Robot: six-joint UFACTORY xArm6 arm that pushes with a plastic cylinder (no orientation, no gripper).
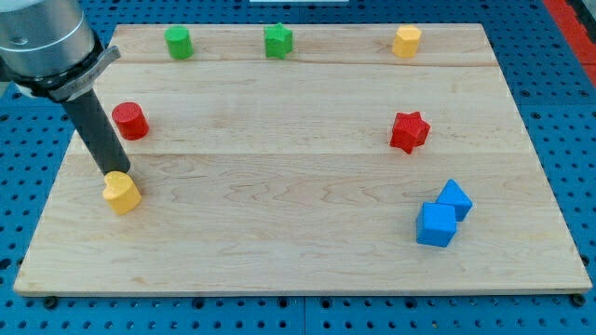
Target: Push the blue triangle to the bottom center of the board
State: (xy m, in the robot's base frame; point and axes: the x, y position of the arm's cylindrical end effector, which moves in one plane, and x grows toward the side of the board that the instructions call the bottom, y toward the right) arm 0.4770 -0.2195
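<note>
While my tip (pixel 120 173) touches the top edge of the yellow heart block (pixel 121 193), this bare rod end effector holds nothing; the blue triangle (pixel 454 199) lies far to its right, touching the blue cube (pixel 436 224), so reaching it likely means crossing the bench (pixel 279 242).

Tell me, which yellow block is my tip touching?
The yellow heart block at the view's left. My tip rests at its top edge, while the other yellow block sits far off at the view's top right.
</note>
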